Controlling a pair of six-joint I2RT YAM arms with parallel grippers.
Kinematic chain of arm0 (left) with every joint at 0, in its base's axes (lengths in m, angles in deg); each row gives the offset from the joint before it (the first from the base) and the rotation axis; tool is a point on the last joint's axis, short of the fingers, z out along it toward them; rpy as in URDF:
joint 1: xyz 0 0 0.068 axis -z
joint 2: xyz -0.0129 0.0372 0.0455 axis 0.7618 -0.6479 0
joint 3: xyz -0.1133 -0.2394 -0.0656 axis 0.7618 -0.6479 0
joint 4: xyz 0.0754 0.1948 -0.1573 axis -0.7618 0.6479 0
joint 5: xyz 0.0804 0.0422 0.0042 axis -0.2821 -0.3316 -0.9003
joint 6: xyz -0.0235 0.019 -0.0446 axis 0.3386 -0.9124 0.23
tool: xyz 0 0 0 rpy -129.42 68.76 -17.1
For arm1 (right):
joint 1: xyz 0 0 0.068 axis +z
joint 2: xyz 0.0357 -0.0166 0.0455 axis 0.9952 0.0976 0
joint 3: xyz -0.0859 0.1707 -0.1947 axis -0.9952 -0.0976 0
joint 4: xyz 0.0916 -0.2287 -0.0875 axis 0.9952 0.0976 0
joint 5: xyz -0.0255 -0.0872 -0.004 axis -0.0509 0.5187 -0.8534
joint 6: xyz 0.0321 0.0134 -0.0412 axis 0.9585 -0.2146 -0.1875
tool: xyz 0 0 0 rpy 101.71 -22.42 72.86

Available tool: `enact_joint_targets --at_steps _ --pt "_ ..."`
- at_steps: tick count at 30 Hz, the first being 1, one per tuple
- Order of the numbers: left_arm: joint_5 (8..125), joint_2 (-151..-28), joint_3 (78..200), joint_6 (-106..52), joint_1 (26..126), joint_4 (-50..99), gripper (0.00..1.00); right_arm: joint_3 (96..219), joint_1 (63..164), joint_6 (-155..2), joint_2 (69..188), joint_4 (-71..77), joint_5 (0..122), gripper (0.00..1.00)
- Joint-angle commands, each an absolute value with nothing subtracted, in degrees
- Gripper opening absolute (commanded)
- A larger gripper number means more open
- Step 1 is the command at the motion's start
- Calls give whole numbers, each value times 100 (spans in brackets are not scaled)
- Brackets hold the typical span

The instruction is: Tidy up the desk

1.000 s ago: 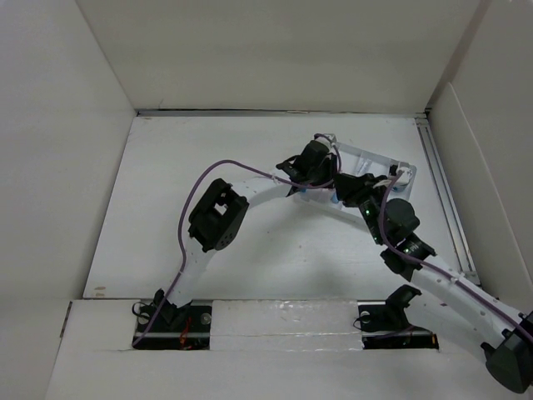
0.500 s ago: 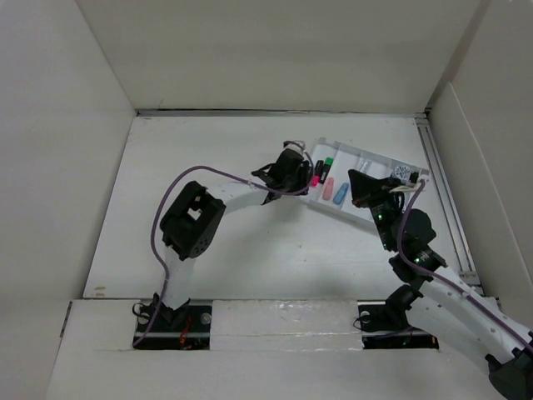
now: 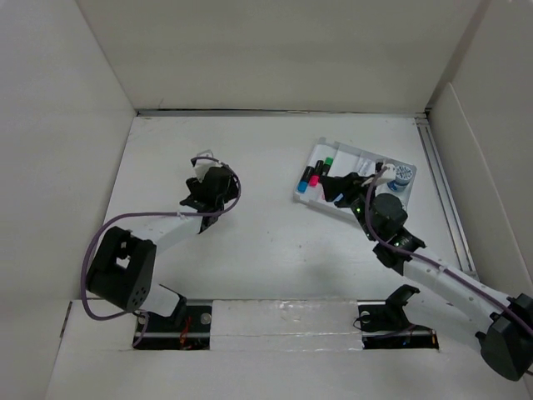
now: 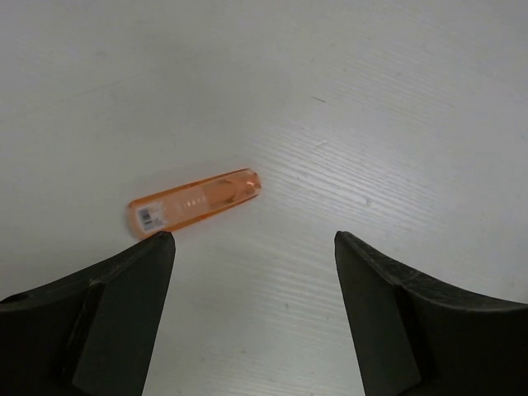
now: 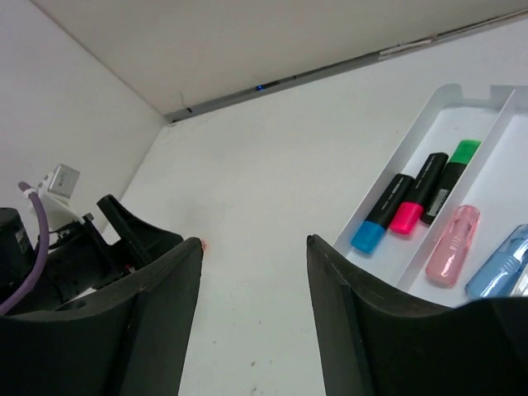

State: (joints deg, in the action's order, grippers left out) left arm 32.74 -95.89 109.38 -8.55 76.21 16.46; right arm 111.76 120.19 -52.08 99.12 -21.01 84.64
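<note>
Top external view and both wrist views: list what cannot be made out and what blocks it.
- Orange case: label too small to read in the left wrist view; unseen from above, apparently under the left gripper.
- Tray: near side hidden by the right arm from above.
- Blue item: cut by frame edge and right gripper, right wrist view.
- Round blue-white thing at the tray's end: too small to identify.

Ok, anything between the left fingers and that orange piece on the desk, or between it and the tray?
Nothing visible. The left fingers stand open just short of the orange piece, only bare desk between. The stretch to the tray looks bare too, though the right fingers hover by it.
</note>
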Motion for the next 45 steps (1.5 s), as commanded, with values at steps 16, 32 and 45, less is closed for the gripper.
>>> enact_joint_targets --at_steps 16,32,45 --pt "3016 -11494 12877 -1205 7142 3180 73 11551 11999 -5320 9999 -2319 8253 60" --pt "4096 -11485 12271 -414 6632 2960 26 11612 11999 -5435 9920 -2205 8183 60" --pt "5423 -10949 11674 -89 6869 2336 4 11674 11999 -5478 10087 -2205 8139 59"
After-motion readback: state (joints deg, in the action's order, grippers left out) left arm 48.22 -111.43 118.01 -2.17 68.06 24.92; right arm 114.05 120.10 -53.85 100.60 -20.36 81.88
